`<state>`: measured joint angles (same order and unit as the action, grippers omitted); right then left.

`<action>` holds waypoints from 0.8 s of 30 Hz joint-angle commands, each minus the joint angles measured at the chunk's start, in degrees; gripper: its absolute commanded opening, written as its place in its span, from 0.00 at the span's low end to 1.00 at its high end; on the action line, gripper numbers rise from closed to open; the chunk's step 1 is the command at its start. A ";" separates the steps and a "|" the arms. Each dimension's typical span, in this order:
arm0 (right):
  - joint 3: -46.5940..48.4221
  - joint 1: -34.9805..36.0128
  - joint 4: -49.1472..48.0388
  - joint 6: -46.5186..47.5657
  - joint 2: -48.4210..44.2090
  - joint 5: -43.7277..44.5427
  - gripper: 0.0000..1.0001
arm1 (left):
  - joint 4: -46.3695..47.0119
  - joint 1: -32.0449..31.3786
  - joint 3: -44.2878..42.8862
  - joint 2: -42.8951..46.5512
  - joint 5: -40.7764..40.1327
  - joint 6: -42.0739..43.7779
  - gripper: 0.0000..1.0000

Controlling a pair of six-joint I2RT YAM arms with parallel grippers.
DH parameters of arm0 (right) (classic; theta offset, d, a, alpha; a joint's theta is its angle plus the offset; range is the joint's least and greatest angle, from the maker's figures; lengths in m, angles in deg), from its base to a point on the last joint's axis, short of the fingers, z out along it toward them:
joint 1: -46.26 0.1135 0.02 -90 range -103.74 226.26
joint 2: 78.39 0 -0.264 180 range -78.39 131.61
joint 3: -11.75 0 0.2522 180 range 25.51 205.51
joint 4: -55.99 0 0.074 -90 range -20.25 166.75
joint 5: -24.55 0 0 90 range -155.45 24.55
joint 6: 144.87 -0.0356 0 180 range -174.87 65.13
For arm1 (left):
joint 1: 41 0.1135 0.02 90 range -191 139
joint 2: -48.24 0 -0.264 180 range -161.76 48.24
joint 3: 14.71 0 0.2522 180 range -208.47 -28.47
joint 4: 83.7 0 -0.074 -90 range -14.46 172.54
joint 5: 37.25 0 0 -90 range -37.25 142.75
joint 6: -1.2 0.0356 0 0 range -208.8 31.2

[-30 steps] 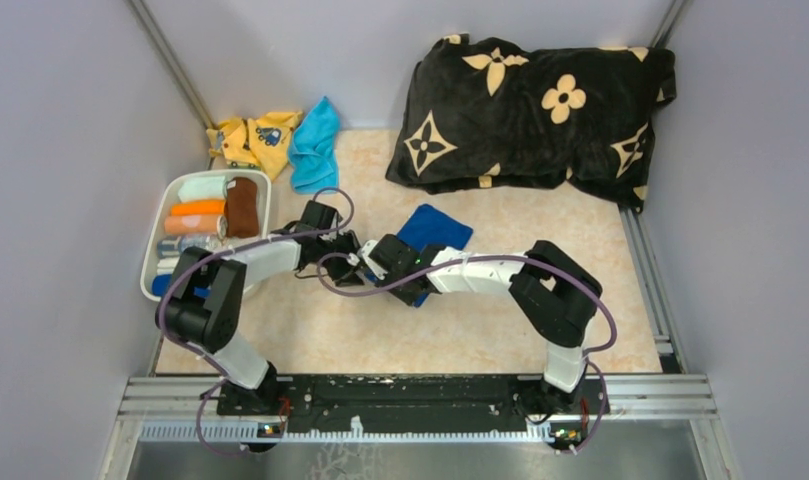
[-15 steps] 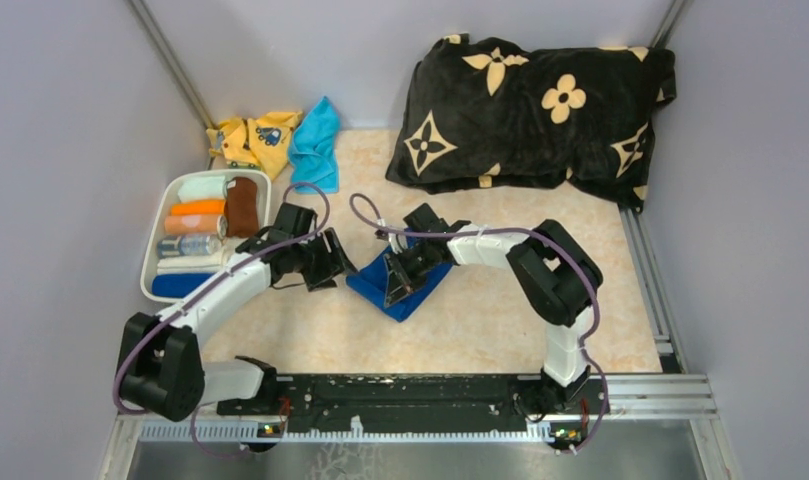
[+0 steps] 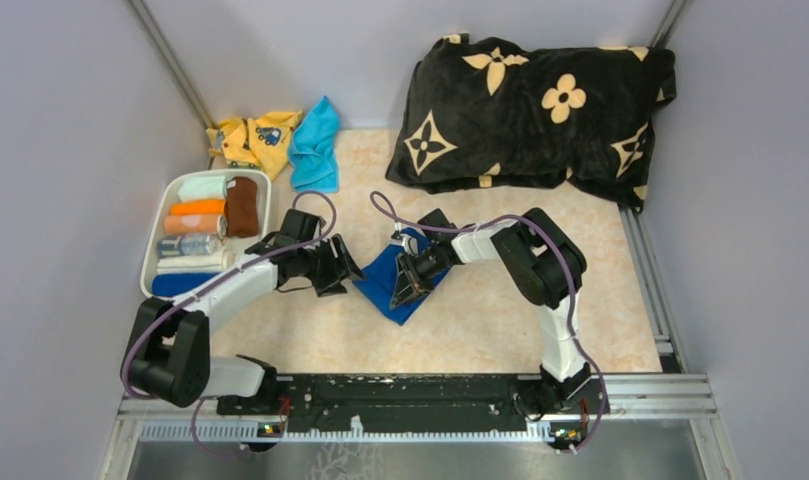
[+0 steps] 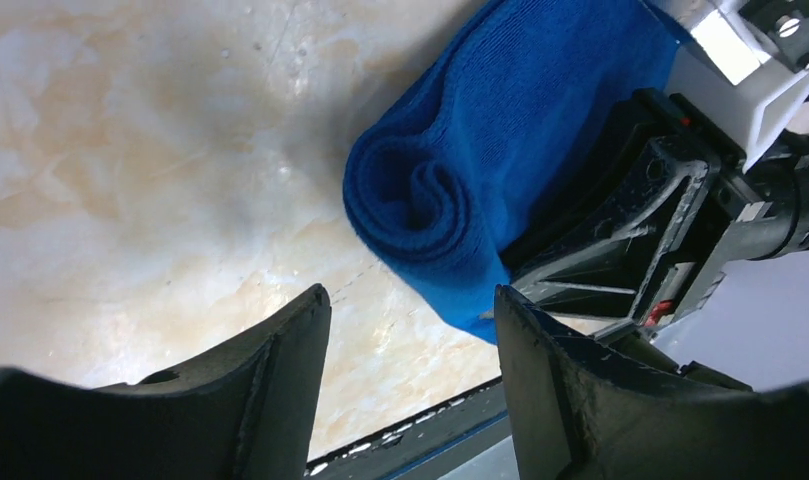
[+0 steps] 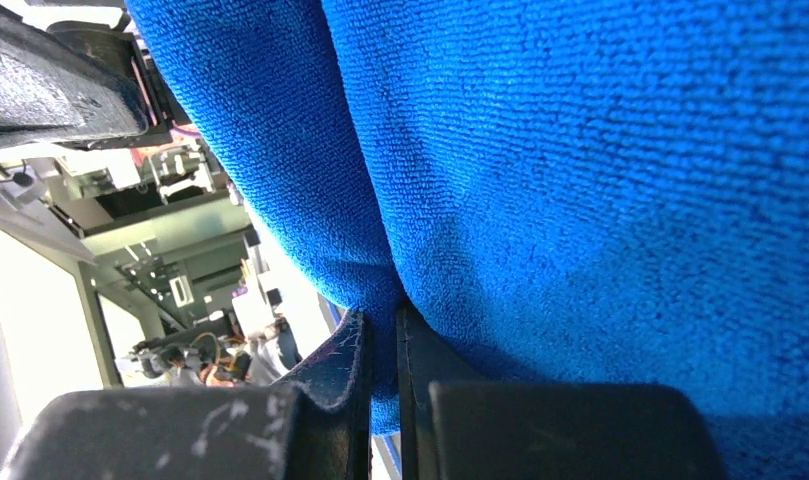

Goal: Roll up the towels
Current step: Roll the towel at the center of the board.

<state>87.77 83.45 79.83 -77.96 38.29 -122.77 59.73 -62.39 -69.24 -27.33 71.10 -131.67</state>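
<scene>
A dark blue towel [image 3: 388, 282] lies partly rolled on the table's middle; its rolled end shows as a spiral in the left wrist view [image 4: 430, 200]. My right gripper [image 3: 408, 277] is shut on a fold of this towel [image 5: 580, 150], its jaws pinching the cloth. My left gripper [image 3: 337, 272] is open and empty just left of the roll, apart from it [image 4: 410, 340]. A light blue towel [image 3: 315, 148] and a yellow towel [image 3: 252, 138] lie crumpled at the back left.
A white bin [image 3: 152, 262] at the left holds several rolled towels. A large black pillow [image 3: 535, 105] with tan flowers lies at the back right. Metal rails run along the table's right edge [image 3: 648, 270] and near edge [image 3: 420, 395].
The right gripper has turned while keeping its hold on the towel. The left arm has shifted slightly beside the roll's left end.
</scene>
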 commanded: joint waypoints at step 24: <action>1.05 18.40 11.48 16.94 -27.27 58.65 0.46 | 5.52 -0.74 -3.04 -17.16 -1.55 1.72 0.48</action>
<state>87.15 96.28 90.78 -66.38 13.37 -81.44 67.60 -62.56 -72.43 -42.82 73.27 -132.02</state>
